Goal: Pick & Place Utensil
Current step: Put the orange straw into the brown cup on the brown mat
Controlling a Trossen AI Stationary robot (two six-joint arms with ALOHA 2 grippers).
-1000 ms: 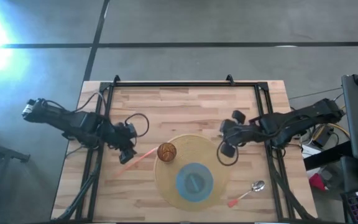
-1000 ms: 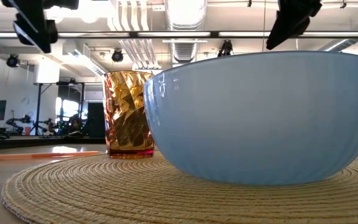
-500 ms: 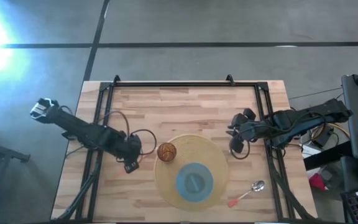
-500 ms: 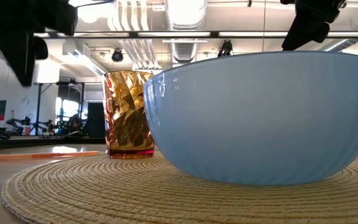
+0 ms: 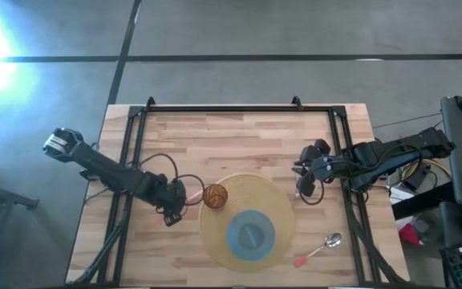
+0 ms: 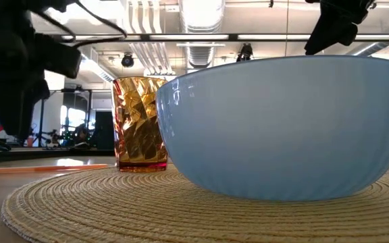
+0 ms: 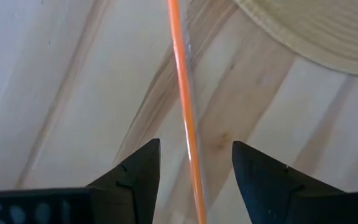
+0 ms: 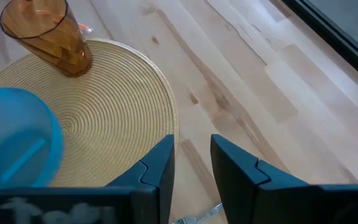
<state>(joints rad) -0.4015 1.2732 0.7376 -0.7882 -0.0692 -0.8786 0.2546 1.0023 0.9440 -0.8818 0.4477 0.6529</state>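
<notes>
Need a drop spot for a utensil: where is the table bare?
Bare wood spans the table between its back rail and the woven placemat. Crowded: the left hand over the orange utensil beside the amber cup; spoon front right.

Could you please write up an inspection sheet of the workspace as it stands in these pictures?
Surface: wooden table, bare across its far half.
Job's things: thin orange utensil lying flat on the wood beside the woven placemat; spoon with an orange handle lying off the mat's near right edge.
Clutter: amber cup and blue bowl standing on the placemat.
Grippers: left gripper open, low over the orange utensil, one finger on each side, not yet closed; right gripper empty, hanging above the wood at the mat's right edge.
Cables: black cable loops on each arm.
Surroundings: concrete floor; equipment right of the table.
</notes>
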